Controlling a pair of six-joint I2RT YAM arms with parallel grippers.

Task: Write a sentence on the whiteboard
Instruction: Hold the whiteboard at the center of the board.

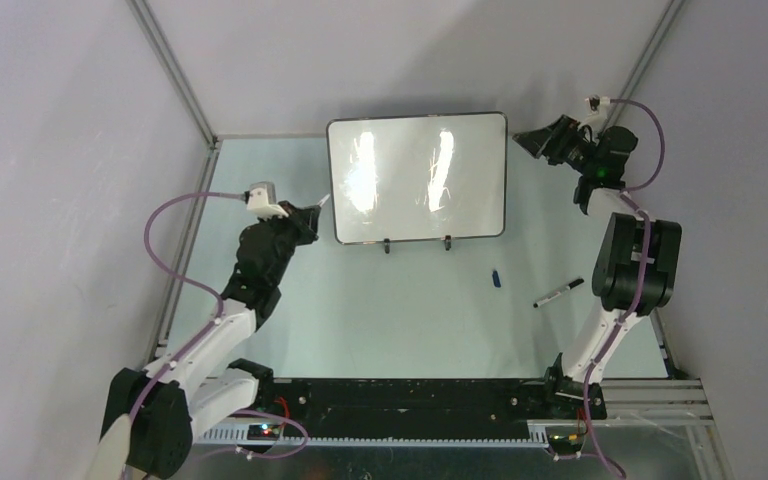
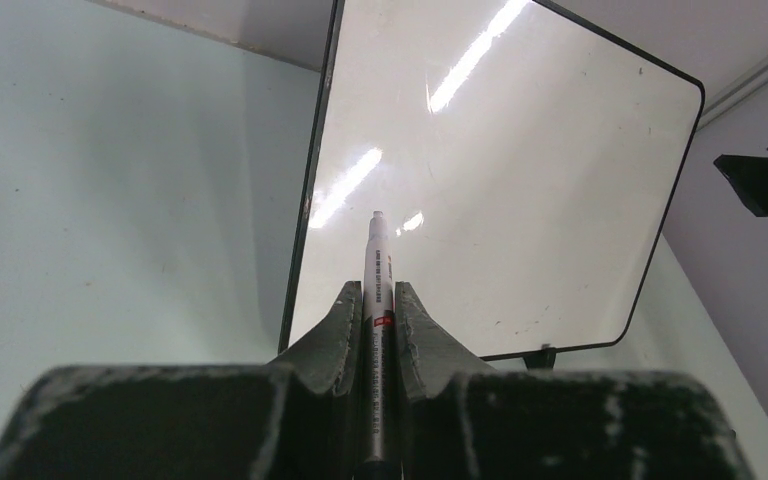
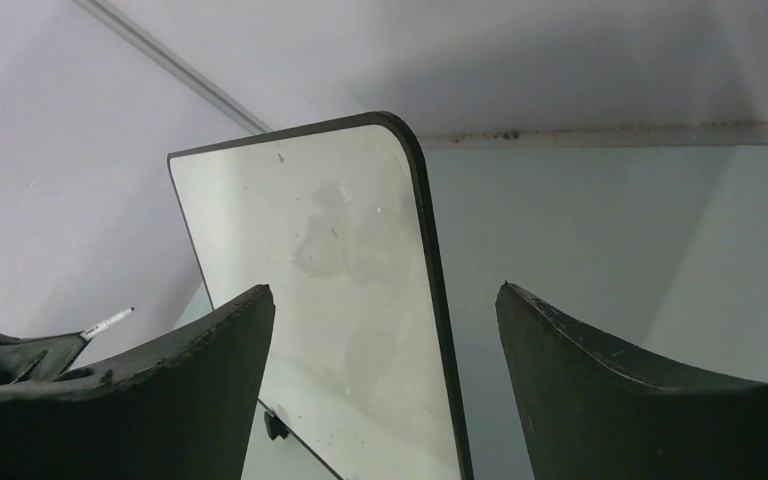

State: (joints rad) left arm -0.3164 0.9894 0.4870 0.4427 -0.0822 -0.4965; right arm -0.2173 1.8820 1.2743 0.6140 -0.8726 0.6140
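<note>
The whiteboard [image 1: 418, 178] stands on its two black feet at the back middle of the table, glossy white with a black rim. No writing shows on it; the sentence is not in view. My left gripper [image 1: 312, 212] is shut on a white marker [image 2: 377, 262], its tip pointing at the board's left part [image 2: 500, 180] and close to it. My right gripper [image 1: 528, 140] is open and empty, jaws wide either side of the board's right edge [image 3: 430, 290] without touching it. The marker tip also shows in the right wrist view [image 3: 108, 322].
A second black-and-white marker [image 1: 558, 292] and a small blue cap [image 1: 497, 278] lie on the table right of centre, in front of the board. Grey walls and metal frame posts close in the back corners.
</note>
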